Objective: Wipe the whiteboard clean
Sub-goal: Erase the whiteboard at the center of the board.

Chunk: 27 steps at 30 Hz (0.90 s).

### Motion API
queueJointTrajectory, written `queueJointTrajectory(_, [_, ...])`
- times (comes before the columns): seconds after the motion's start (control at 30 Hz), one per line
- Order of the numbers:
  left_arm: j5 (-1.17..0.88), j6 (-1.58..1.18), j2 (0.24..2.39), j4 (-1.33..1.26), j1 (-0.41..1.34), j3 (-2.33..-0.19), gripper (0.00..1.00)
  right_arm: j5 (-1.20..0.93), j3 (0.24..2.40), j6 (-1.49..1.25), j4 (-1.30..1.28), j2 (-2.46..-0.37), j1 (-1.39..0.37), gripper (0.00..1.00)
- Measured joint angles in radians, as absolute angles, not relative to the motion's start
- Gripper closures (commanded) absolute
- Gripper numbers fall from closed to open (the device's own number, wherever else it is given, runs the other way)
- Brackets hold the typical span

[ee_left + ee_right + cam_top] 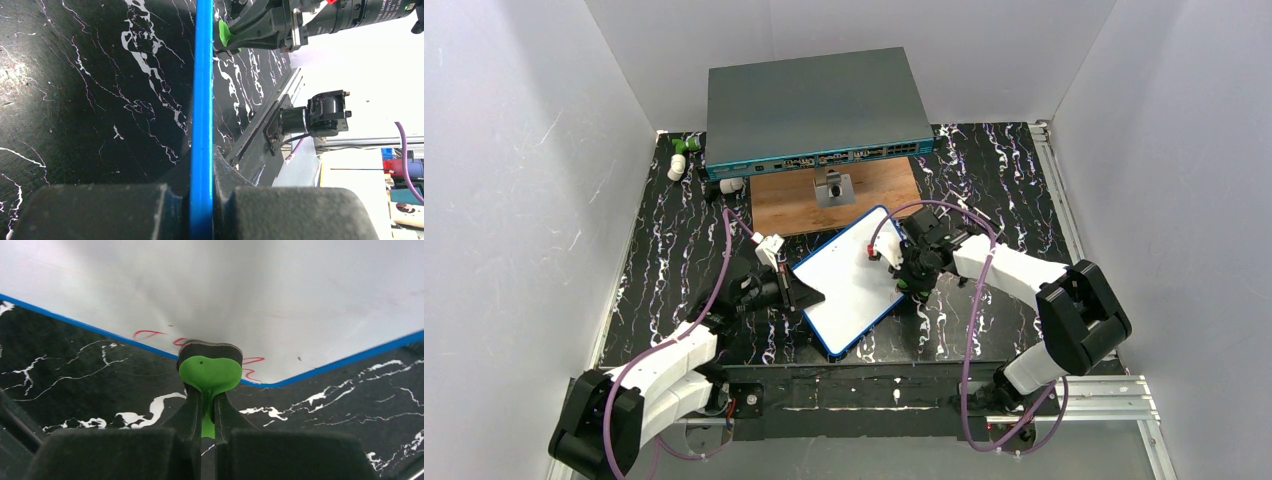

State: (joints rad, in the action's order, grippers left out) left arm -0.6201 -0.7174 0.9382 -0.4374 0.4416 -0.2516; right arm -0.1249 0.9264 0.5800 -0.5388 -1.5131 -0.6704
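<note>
Though white across most of the whiteboard [854, 280], not yet finished: red strokes [150, 333] left beside the corner nearest the right wrist camera, plus faint pinkish traces higher on the face, too dim to read. Placed near the middle of the table [984, 170], skewed, with one corner toward the wooden board [784, 210] and the grey network switch [814, 100] at 12 o'clock. Pinched on the blue frame [202, 100] at the 9 o'clock side by the left gripper [802, 293], jaws clenched on the edge, seemingly to steady the panel and perhaps tip it slightly off the table; tilt hard to confirm from above. Approached from 3 o'clock by the right gripper [908, 278], jaws clamped tight on a green-handled eraser [210, 372], with the dark pad set over the corner right at the red strokes; actual contact not certain. Judged late in the task: broad area done, corner writing and any pale residue left to wipe. Likely need for short passes along that edge without sliding off onto the table.
</note>
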Motion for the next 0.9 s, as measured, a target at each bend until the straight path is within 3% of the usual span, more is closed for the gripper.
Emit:
queueJointTrajectory(0.47, [-0.620, -0.718, 0.929, -0.428, 0.442, -0.252, 1.00, -0.229, 0.926, 0.604, -0.562, -1.492, -0.715, 0.99])
queueJointTrajectory(0.9, [-0.620, -0.725, 0.925, -0.422, 0.442, -0.252, 1.00, -0.056, 0.926, 0.524, -0.456, -1.500, -0.635, 0.99])
